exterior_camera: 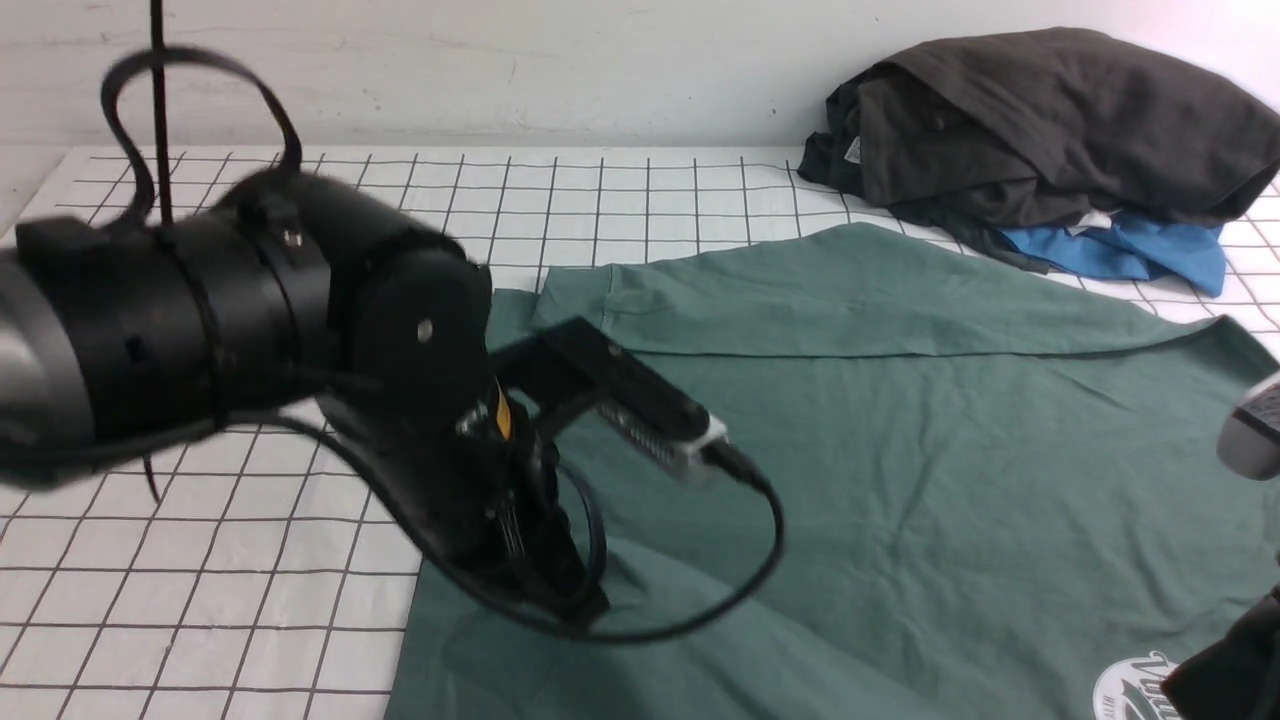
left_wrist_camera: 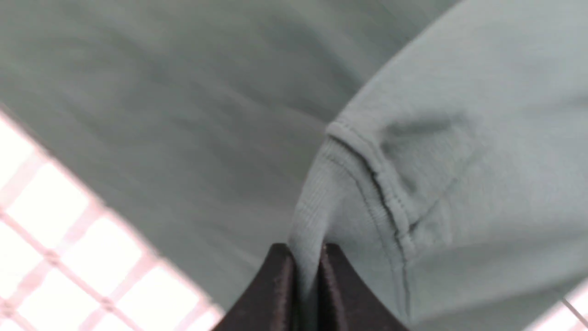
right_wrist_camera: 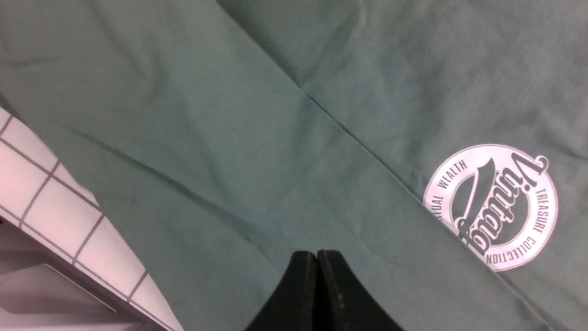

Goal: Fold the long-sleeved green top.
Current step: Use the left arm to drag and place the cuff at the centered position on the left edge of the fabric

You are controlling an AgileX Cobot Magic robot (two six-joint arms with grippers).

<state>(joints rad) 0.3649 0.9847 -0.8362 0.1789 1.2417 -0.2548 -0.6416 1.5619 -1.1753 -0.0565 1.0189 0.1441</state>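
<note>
The green long-sleeved top (exterior_camera: 900, 450) lies spread flat over the right half of the gridded table, one sleeve folded across its far part. Its white round logo (exterior_camera: 1135, 690) shows at the near right, and also in the right wrist view (right_wrist_camera: 491, 207). My left gripper (exterior_camera: 565, 595) points down at the top's near left edge. In the left wrist view it (left_wrist_camera: 305, 250) is shut on the ribbed cuff (left_wrist_camera: 317, 202) of a sleeve. My right gripper (right_wrist_camera: 317, 253) is shut and empty, hovering over flat green fabric beside the logo.
A heap of dark grey-black garments (exterior_camera: 1050, 120) with a bright blue garment (exterior_camera: 1130, 250) under it sits at the far right. The white gridded table cover (exterior_camera: 200, 600) lies bare on the left. The table's edge (right_wrist_camera: 55, 280) shows in the right wrist view.
</note>
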